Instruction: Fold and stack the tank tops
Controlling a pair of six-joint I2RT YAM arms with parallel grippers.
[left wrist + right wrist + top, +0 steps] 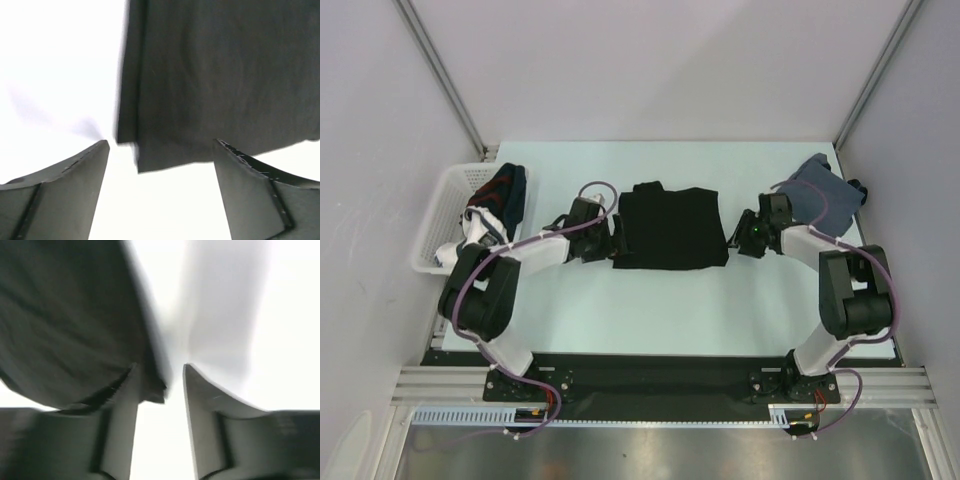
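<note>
- while both arms are reaching in from the near edge, the left gripper (160, 165) is hovering at the near left corner of the black tank top (215, 75); its fingers are standing wide apart and gripping nothing.
- the right gripper (160, 385) is sitting at the same top's right edge; its fingers are showing only a narrow gap with light between them. no cloth is clearly pinched, though this view is blurring.
- the black top is lying in the middle of the table (650, 310) as a folded, roughly square pad, with layers showing at the corner.
- judgement: the cloth is looking light and limp, with layers likely sliding over each other. pinching every layer at two opposite edges is seeming safest.
- further back on the left, a white basket (440, 215) is holding mixed garments (498, 205).
- at the far right, the slate blue-grey tank top (820, 188) is lying crumpled and unfolded, apart from the black one. taking it by the shoulder straps is looking sensible.
</note>
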